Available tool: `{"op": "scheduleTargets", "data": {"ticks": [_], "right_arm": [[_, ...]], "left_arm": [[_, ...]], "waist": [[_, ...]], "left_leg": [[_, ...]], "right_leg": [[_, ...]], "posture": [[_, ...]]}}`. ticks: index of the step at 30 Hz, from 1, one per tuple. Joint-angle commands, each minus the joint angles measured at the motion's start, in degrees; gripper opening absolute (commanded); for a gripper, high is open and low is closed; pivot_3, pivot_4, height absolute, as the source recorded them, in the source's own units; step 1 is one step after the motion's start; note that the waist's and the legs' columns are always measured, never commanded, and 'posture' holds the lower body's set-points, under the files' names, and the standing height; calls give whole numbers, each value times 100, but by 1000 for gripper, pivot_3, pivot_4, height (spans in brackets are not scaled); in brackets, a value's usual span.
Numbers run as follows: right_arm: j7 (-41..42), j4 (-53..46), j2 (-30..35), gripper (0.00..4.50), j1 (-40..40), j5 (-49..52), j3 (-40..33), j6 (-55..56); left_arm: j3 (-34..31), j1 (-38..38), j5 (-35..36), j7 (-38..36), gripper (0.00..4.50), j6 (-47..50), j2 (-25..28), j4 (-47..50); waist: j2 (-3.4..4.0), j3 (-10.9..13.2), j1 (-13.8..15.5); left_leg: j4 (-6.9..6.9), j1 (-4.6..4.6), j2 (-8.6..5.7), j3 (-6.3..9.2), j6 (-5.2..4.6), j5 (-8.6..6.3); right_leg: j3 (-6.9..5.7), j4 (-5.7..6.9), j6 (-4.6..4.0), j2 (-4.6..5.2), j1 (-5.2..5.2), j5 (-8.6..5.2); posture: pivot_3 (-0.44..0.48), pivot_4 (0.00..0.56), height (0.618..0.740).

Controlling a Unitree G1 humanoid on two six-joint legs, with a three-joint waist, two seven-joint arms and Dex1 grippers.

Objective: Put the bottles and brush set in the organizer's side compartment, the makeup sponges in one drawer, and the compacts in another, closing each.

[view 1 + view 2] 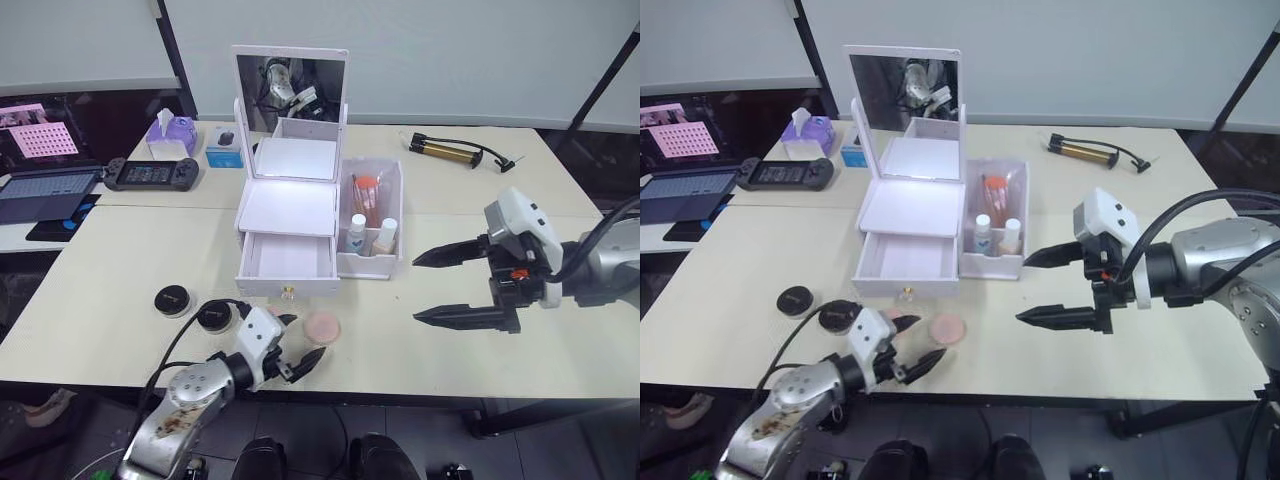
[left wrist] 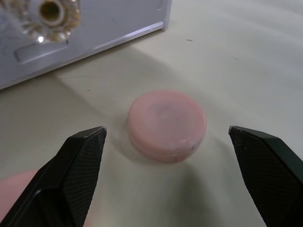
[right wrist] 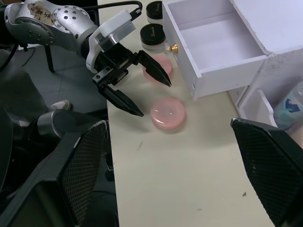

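Left end effector (image 3: 135, 87) spread, low beside sponge (image 3: 167, 113).

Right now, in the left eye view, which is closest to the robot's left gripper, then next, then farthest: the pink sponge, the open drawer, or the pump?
1. Pink sponge, beside the left gripper.
2. Open drawer, just behind.
3. Pump, far back right.
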State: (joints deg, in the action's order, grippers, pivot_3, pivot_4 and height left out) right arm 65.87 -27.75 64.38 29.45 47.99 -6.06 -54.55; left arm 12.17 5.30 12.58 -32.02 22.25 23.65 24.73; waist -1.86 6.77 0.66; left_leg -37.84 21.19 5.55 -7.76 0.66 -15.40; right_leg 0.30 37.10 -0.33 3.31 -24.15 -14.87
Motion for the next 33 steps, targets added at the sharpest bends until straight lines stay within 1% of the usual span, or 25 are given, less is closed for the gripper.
{"op": "scheduleTargets", "data": {"ticks": [1, 5, 9, 12, 15, 18, 21, 24, 29, 30, 31, 32, 33], "right_arm": [[-36, -16, 104, 4500, 126, 18, -154, 29], [-26, 23, 100, 4500, 212, 80, -103, -20], [-21, 103, 50, 4500, 310, 10, 8, 24], [-17, 140, 31, 4500, 365, -5, 54, 50], [-19, 168, 6, 4500, 420, -33, 109, 54], [6, 186, -4, 4500, 452, -52, 143, 58], [23, 223, -33, 4500, 489, -98, 212, 92], [38, 267, -67, 4500, 499, -168, 299, 133], [84, 322, -198, 4500, 549, -197, 371, 181], [90, 331, -225, 4500, 559, -199, 382, 191], [76, 349, -283, 4500, 580, -202, 399, 207], [65, 365, -326, 4500, 597, -208, 416, 218], [32, 411, -391, 4500, 622, -251, 483, 216]], "left_arm": [[169, -172, -204, 146, 4453, -162, -188, -87], [343, -410, -380, 172, 4453, -136, -311, -338], [477, -568, -455, 190, 4453, 123, -404, -476], [500, -579, -366, 146, 4453, 448, -406, -466], [521, -562, -368, 177, 3906, 545, -441, -418], [483, -508, -450, 245, 2999, 580, -381, -276], [270, -304, -345, 197, 2951, 620, -209, 59], [-256, 135, 501, -157, 2951, 891, -80, 707], [-1519, 631, 2007, -907, 2951, 1193, 580, 1593], [-1815, 700, 2332, -1077, 2951, 1315, 796, 1688], [-2204, 825, 2750, -1577, 2951, 1589, 1332, 1718], [-2466, 912, 3051, -1927, 2951, 1785, 1728, 1724], [-2855, 786, 3393, -2259, 2951, 1981, 2164, 1521]], "waist": [[0, 0, -3], [1, 0, -2], [0, 0, 1], [7, -4, -1], [12, -7, -1], [11, -6, 0], [12, -7, -15], [12, -6, -66], [14, -3, -67], [14, -3, -60], [12, -2, -58], [9, -1, -68], [12, 1, -75]], "left_leg": [[0, 0, 0, 0, 0, 0], [0, 0, 0, 5, 0, 0], [0, 1, -6, 7, -1, 0], [0, 3, -6, 8, -2, 0], [0, 0, -6, 9, -2, 0], [0, 1, -6, 9, -2, 0], [1, 2, -6, 10, -3, -1], [5, 1, -4, 11, -4, -2], [4, 2, 2, 13, -4, -1], [3, 2, 1, 13, -4, -1], [2, 2, 0, 13, -4, -2], [3, 2, 0, 12, -4, -2], [3, 1, 3, 12, -4, -2]], "right_leg": [[1, 0, 0, 0, 0, 0], [-1, 0, 0, -1, 0, 0], [-1, 0, 3, 2, 1, -1], [0, 0, 3, 2, 0, -1], [-1, 0, 4, 2, 2, -1], [-1, 0, 4, 2, 2, -1], [-1, 0, 4, 2, -1, -2], [1, 1, 2, 0, -3, -3], [-5, 1, 0, 0, -5, -4], [-7, 0, 1, 1, -4, -4], [-7, 0, 1, 2, -5, -5], [-6, 0, 2, 1, -5, -5], [-9, -1, 1, -2, -7, -6]], "posture": [[0, 150, 701], [0, 150, 701], [0, 150, 701], [0, 150, 701], [0, 150, 701], [0, 150, 701], [0, 150, 701], [0, 150, 701], [0, 150, 701], [0, 150, 701], [0, 150, 701], [0, 150, 701], [0, 150, 701]]}}
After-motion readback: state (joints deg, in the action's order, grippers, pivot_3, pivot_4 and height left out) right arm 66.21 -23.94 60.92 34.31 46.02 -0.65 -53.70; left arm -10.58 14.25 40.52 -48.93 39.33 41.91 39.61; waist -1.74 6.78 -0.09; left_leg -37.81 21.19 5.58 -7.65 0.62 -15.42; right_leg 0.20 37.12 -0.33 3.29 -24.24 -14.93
